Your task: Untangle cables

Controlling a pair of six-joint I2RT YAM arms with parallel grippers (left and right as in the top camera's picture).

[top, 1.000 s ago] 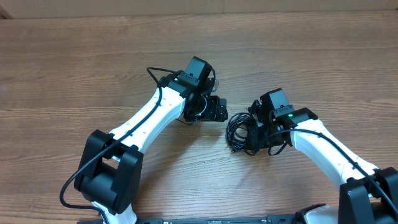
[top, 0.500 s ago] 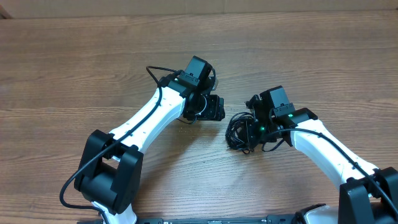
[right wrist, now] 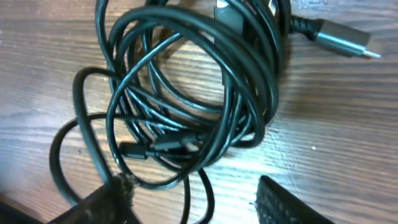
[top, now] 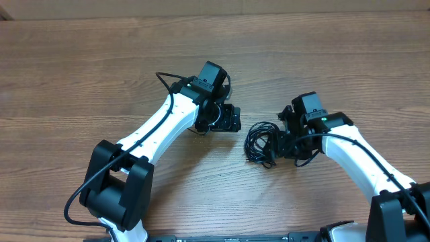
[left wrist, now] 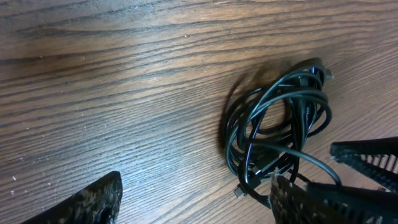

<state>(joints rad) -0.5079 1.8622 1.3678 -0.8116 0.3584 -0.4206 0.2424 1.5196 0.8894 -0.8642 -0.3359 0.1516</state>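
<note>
The cables are thin black cords coiled in one tangled bundle on the wooden table. My right gripper stands open at the bundle's right edge. In the right wrist view the cables fill the frame, and a silver plug sticks out at the top right. Two loops run down between the right gripper's spread fingers, and nothing is pinched. My left gripper is open, just up and left of the bundle. In its wrist view the cables lie ahead at the right, past the left gripper.
Bare wooden table surrounds the bundle. A thicker black wire loops off the left arm. The right gripper's ridged fingers show at the right edge of the left wrist view, beside the bundle.
My right gripper has gone from shut to open and shifted slightly right. The bundle now lies loose on the table. The left arm has barely moved.
</note>
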